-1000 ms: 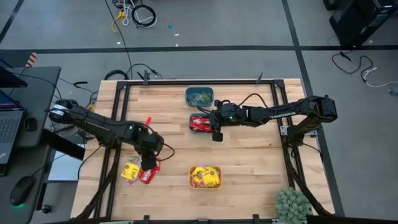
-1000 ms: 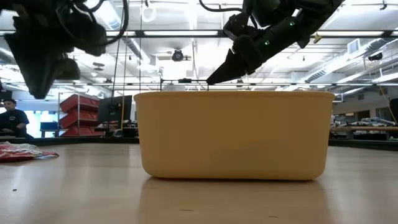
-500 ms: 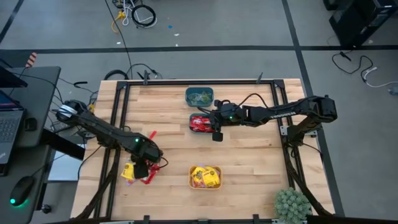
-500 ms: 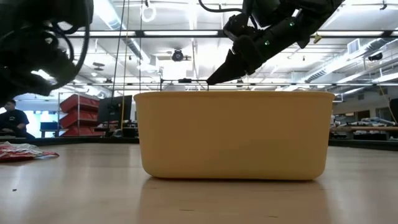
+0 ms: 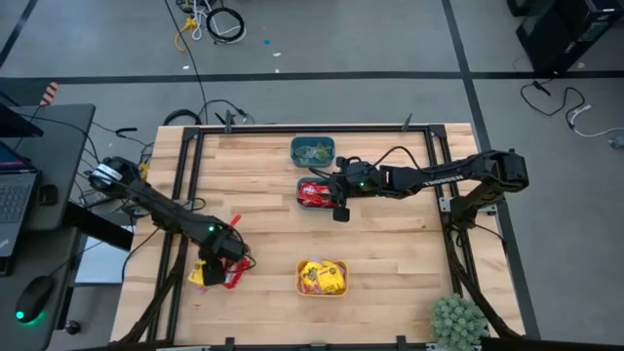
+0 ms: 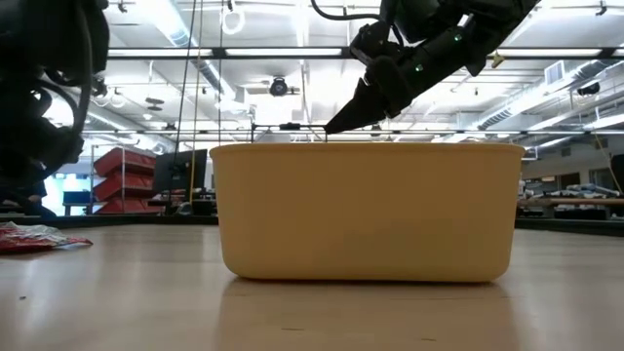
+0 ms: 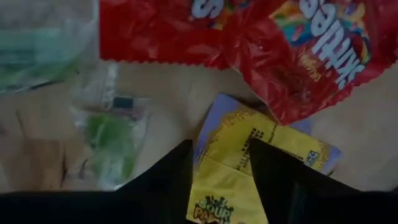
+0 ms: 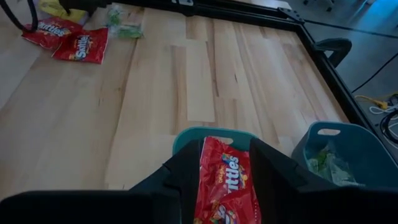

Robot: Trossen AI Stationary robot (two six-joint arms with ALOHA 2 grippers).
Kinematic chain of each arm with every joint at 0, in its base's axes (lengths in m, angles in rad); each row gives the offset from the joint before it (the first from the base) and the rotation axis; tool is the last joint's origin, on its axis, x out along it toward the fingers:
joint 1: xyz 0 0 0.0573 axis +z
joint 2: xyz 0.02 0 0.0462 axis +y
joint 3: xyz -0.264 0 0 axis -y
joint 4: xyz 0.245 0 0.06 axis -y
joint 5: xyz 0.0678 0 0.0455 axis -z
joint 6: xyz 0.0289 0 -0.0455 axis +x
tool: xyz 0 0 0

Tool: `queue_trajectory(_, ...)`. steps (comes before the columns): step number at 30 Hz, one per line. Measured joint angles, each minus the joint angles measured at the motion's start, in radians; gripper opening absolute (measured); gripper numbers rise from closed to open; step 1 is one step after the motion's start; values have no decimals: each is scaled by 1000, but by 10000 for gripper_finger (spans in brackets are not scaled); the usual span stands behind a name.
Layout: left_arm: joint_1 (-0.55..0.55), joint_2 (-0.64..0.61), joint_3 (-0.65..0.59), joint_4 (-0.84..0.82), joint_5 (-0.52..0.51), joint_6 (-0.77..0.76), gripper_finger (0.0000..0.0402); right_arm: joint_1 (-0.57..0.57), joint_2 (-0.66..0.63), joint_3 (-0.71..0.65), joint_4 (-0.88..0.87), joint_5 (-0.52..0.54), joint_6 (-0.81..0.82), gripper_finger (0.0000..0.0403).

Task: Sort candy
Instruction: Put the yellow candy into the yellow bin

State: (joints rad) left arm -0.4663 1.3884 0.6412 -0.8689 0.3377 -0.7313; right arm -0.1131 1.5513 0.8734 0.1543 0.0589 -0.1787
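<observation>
On the near left of the table lies a pile of candy: red packets (image 7: 298, 56), a yellow packet (image 7: 249, 165) and pale green ones (image 7: 112, 134). My left gripper (image 5: 216, 261) hangs low over this pile, open, one finger on each side of the yellow packet (image 5: 199, 274). My right gripper (image 5: 338, 209) stands open at the near right corner of a small teal bin (image 8: 211, 133). A red packet (image 8: 227, 177) shows between its fingers, in that bin. A second teal bin (image 5: 312, 151) behind it holds green candy. My left gripper comes at the yellow packet from above, its fingers (image 7: 168, 180) along the packet's two sides; whether they touch it I cannot tell. My right gripper's fingers (image 8: 273, 174) hide the red packet's edges, so I cannot tell whether they touch it.
An orange bin (image 5: 322, 278) with yellow packets stands near the table's front edge, filling the low view (image 6: 366, 210). Bare wood lies between the pile and the bins. A black frame (image 5: 185, 146) runs round the tabletop. A potted plant (image 5: 458, 320) sits at the near right corner.
My left gripper has moved toward the table's left and near edges and come down over the candy pile. The right arm has kept still.
</observation>
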Motion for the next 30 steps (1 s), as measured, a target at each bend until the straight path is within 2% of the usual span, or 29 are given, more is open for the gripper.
queue_trajectory(3, -22, 0, -6, 40, -9, -3, 128, 0, 0, 0, 0, 0, 0, 126)
queue_trajectory(8, -48, 0, -6, 42, -63, -7, 22, 0, 0, 0, 0, 0, 0, 126)
queue_trajectory(9, -47, 0, -6, 41, -72, -11, 12, 0, 0, 0, 0, 0, 0, 126)
queue_trajectory(14, -44, 0, 15, -8, -146, 7, 3, 0, 0, 0, 0, 0, -3, 126)
queue_trajectory(20, -12, 0, 103, -115, -234, 81, 1, 0, 0, 0, 0, 0, -4, 126)
queue_trajectory(26, 29, 0, 156, -100, -261, 107, 2, 0, 0, 0, 0, 0, -5, 126)
queue_trajectory(30, 63, 0, 156, -76, -267, 101, 17, 0, 0, 0, -1, 0, -5, 126)
